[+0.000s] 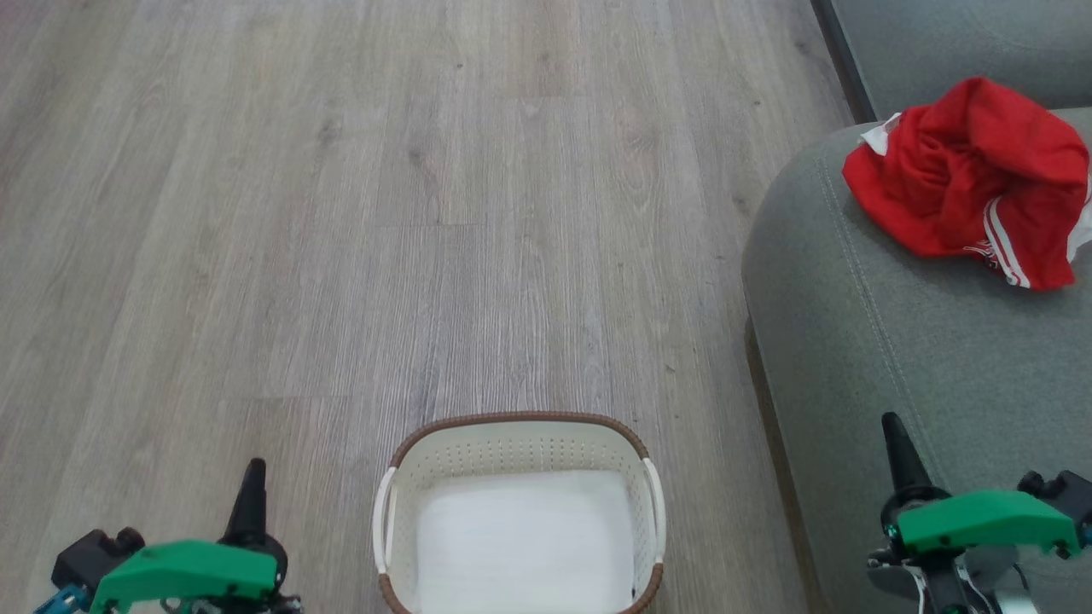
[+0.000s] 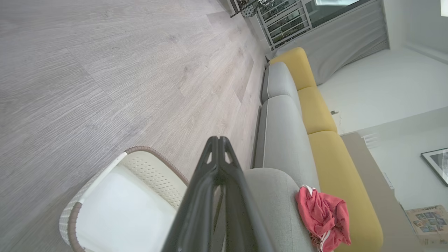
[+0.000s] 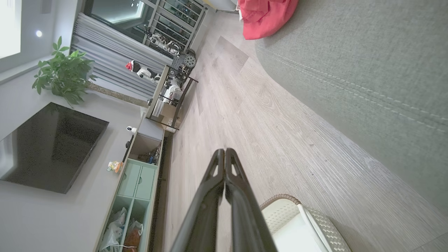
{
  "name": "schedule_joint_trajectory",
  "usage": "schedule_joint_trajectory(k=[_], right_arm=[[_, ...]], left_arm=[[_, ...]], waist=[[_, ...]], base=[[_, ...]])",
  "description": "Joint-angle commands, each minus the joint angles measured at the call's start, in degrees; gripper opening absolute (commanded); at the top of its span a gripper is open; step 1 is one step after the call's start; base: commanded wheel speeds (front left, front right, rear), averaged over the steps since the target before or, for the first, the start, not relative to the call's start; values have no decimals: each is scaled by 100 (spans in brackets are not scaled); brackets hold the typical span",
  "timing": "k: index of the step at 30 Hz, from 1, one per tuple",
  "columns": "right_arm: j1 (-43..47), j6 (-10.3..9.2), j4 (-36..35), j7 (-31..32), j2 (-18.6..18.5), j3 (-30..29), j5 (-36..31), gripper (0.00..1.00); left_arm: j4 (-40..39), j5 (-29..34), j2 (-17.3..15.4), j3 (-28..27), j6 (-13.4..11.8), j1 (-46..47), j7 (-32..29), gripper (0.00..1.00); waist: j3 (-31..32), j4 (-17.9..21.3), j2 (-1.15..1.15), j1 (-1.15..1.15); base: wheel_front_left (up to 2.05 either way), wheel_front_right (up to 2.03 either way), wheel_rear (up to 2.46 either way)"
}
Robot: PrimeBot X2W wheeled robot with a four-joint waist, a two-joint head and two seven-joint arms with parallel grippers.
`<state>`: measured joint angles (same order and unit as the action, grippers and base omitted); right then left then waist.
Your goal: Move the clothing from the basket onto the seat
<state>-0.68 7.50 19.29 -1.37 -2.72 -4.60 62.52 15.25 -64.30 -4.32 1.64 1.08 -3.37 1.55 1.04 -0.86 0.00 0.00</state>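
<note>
Where grey plank floor [image 1: 341,213] ends, seat [image 1: 896,341] stands.

A pale grey wood-plank floor [image 1: 341,213] runs throughout. A black flat television [image 3: 49,147] hangs on a pale wall [image 3: 35,217] above a mint-green low cabinet [image 3: 134,180], beside a leafy green plant [image 3: 64,71].

The basket [image 1: 520,448] is cut off at its near end by the bottom edge; the clothing [image 1: 964,170] runs past the right edge.

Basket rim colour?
The rim is brown and braided, on the white perforated basket; clearest in the head view.
</note>
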Motion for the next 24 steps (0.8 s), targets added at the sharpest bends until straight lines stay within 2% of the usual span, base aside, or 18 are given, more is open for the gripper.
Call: schedule_joint_trajectory(k=[1, 24], right_arm=[[-365, 0, -238, 50, -17, 47, 181, 0], [-461, -1, -387, 432, -16, -77, 1625, 0]], left_arm=[[-153, -150, -21, -186, 71, 363, -61, 0], [-135, -1521, 60, -509, 367, 671, -443, 0]], waist=[[-4, 2, 0, 0], [-65, 46, 0, 0]], base=[[0, 0, 0], [0, 0, 0]])
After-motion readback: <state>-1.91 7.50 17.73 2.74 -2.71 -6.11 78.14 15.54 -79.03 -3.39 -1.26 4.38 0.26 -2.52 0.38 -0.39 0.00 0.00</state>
